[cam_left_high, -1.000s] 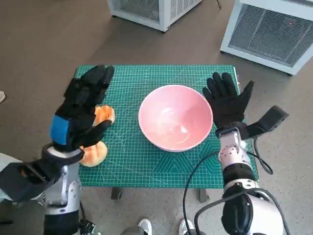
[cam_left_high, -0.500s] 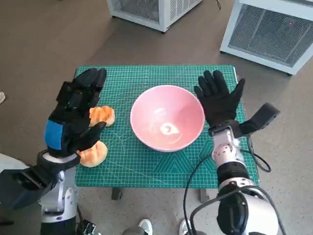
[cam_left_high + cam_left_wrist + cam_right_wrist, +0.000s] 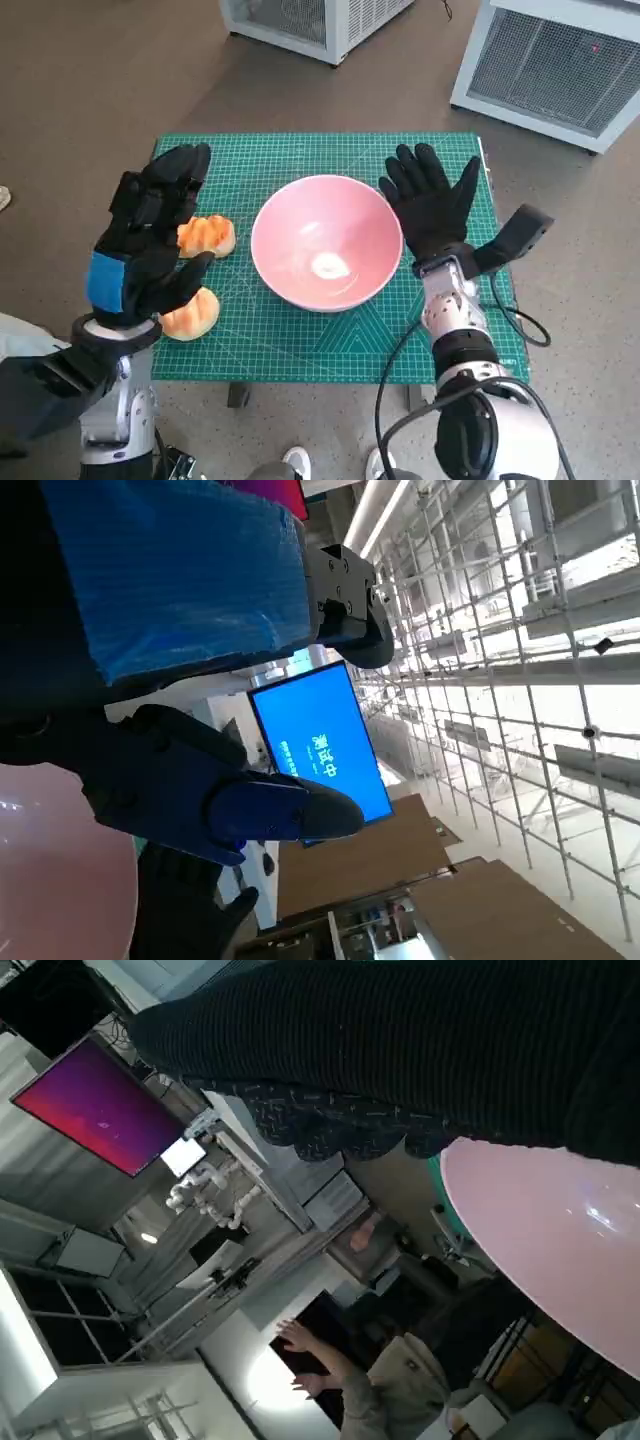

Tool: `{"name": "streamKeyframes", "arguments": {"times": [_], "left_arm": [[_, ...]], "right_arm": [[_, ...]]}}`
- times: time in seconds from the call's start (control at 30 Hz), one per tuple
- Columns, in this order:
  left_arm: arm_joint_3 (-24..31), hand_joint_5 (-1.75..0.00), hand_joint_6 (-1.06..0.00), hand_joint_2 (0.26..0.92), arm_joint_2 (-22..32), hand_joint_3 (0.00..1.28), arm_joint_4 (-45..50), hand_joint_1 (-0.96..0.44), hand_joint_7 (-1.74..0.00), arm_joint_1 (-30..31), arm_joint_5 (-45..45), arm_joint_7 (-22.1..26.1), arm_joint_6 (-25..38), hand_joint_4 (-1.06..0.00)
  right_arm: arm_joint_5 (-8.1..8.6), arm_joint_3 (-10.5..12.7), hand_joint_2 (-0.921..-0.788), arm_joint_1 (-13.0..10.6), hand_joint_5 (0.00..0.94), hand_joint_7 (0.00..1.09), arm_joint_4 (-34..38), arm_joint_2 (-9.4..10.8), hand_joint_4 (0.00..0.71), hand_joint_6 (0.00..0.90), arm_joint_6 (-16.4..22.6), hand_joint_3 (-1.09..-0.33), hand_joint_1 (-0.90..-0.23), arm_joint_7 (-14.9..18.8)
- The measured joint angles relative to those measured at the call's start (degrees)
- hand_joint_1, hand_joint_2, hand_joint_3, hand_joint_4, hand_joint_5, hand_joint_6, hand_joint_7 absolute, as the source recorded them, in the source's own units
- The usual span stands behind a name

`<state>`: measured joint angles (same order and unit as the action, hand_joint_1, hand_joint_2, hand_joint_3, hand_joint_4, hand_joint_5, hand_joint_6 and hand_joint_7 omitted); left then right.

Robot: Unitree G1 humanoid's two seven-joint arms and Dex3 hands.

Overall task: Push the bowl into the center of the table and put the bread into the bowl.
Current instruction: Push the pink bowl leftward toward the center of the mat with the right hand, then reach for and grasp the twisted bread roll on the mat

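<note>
Pink bowl [image 3: 326, 253]: sits upright on the green mat of the counter [image 3: 300, 340], close to its middle, perhaps a little toward the robot's right.
Right hand [image 3: 430, 205]: gloved, flat, fingers spread, little-finger edge against the bowl's right side; it holds nothing.
Left hand [image 3: 145, 240]: raised above the counter's left part, fingers apart, nothing in them.
Bread [image 3: 206, 236]: two orange pieces lie on the mat left of the bowl, one near the bowl, the other [image 3: 192, 314] by the front edge, partly hidden under the left hand.
Step in hand: pushing the bowl to the centre, apparently almost done.
Next move calls for: lowering the left hand onto the nearer bread and closing around it.
</note>
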<state>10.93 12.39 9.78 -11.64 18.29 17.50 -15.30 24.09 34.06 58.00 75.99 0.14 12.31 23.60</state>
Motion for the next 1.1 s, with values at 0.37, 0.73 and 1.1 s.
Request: {"name": "streamKeyframes", "arguments": {"times": [0.37,0.73,1.1], "left_arm": [[-0.3,0.0,-0.11,0.921,-1.0,0.25,-0.2,-0.58,-0.64,-0.1,0.3,0.0,0.3,-0.26],[-0.9,-0.01,-0.1,0.921,-1.3,0.27,-3.0,-0.6,-0.64,-2.1,0.3,1.1,-0.7,-0.26],[-1.0,-0.01,-0.1,0.921,-1.3,0.27,-6.5,-0.61,-0.65,-4.6,0.2,2.2,-2.5,-0.27]], "right_arm": [[-5.29,-4.8,-0.921,0.2,0.013,0.4,-1.4,-2.4,0.157,0.193,9.1,-0.85,-0.586,1.6],[-11.27,-11.9,-0.921,-0.7,0.007,0.53,-5.1,-4.9,0.187,0.105,24.6,-0.848,-0.641,5.7],[-8.41,-13.9,-0.921,-3.6,0.005,0.67,-11.5,-4.8,0.204,0.008,30.2,-0.825,-0.712,14.3]]}}
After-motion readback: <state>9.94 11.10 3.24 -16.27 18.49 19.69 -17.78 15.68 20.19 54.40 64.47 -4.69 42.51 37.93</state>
